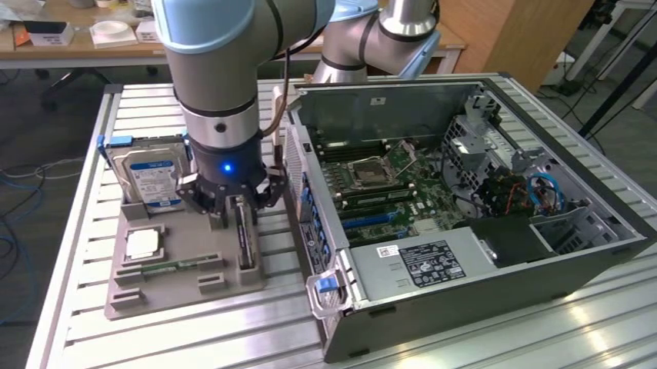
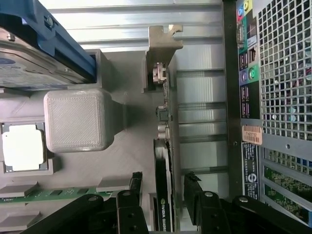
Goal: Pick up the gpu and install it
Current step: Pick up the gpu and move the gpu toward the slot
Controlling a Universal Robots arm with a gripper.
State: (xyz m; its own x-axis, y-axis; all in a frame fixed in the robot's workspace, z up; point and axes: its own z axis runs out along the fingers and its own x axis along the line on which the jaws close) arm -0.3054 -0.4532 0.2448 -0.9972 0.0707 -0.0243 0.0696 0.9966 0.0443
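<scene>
The gpu (image 1: 246, 240) is a thin dark card standing on edge in a slot of the grey holder tray (image 1: 175, 296), on the side nearest the computer case. My gripper (image 1: 237, 209) hangs straight down over it, open. In the wrist view I look down on the gpu (image 2: 163, 156) edge-on, with its metal bracket (image 2: 162, 46) at the far end. One black finger (image 2: 136, 179) stands on each side of the card, the other finger (image 2: 192, 181) toward the case. Small gaps show between the fingers and the card.
The tray also holds a hard drive (image 1: 154, 178) in a blue carrier, a processor chip (image 1: 144, 244) and a green memory stick (image 1: 169, 267). The open computer case (image 1: 462, 223) lies on the exterior view's right, its rear panel (image 2: 273, 97) close beside the gpu. The slatted metal table (image 1: 205, 338) carries everything.
</scene>
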